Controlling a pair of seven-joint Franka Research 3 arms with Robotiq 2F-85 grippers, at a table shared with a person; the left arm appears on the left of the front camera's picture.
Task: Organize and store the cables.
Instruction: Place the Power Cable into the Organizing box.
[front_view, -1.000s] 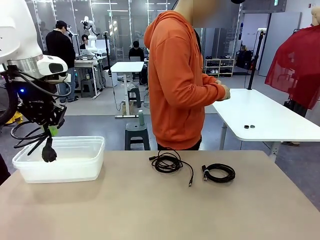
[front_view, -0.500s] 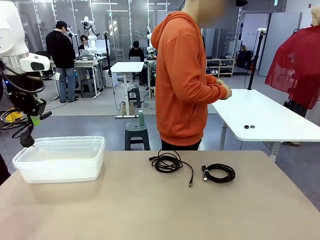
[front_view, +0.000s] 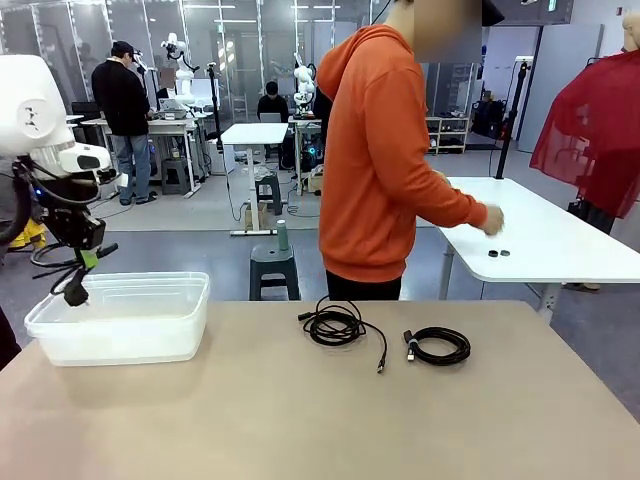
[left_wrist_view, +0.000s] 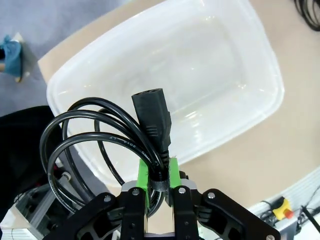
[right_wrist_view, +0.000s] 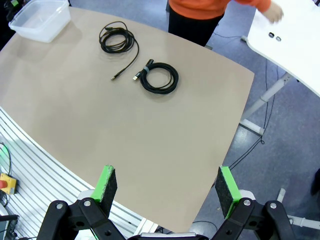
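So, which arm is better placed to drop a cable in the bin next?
Left. The left gripper is shut on a cable just above the bin; the right gripper is open and empty, high over the table.

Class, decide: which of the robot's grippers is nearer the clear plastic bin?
Left. The left gripper, shut on a coiled power cable, hangs just above the bin's rim; the open right gripper sits high by the table's opposite end.
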